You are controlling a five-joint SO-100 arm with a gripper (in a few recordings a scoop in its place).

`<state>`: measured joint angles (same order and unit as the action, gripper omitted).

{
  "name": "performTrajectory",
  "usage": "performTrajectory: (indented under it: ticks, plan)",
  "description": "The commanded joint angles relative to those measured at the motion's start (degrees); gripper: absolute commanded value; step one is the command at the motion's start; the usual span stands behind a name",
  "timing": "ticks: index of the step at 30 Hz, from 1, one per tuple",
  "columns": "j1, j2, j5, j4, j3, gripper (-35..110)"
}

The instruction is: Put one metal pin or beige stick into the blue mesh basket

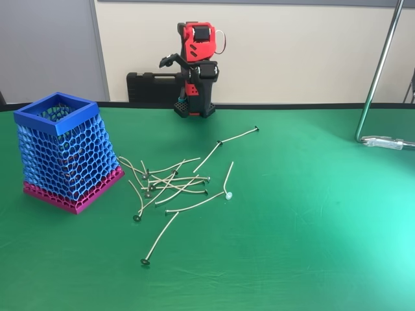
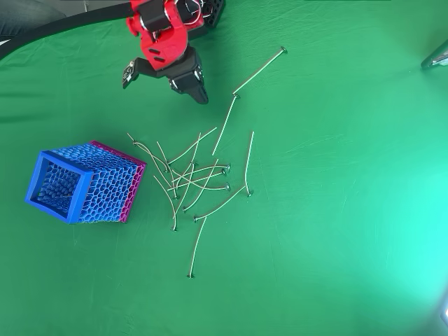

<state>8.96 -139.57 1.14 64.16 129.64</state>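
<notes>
In the overhead view our tool [image 2: 162, 82] hangs folded near the arm's base, jaws shut, holding nothing. The pins [image 2: 192, 178] lie scattered on the green worktop [image 2: 336, 210] toward six or seven o'clock of it. The nearest pin [image 2: 225, 124] runs one-to-seven o'clock. The basket [image 2: 59, 185] stands at eight o'clock.

Metal pins [image 1: 174, 184] lie scattered on green table [image 1: 311, 220] beside blue mesh basket [image 1: 65, 150]; arm [image 1: 194, 68] stands folded behind.
</notes>
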Motion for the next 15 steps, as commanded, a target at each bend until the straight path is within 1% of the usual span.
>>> performTrajectory:
  ticks: [1, 8, 15]
  plan:
    - [-1.14, 5.01, 0.7, 1.32, -8.35, 0]
    - [-4.57, 17.31, 2.55, 5.01, -21.97, 0]
    - [-8.09, 24.7, 7.03, 5.1, -29.27, 0]
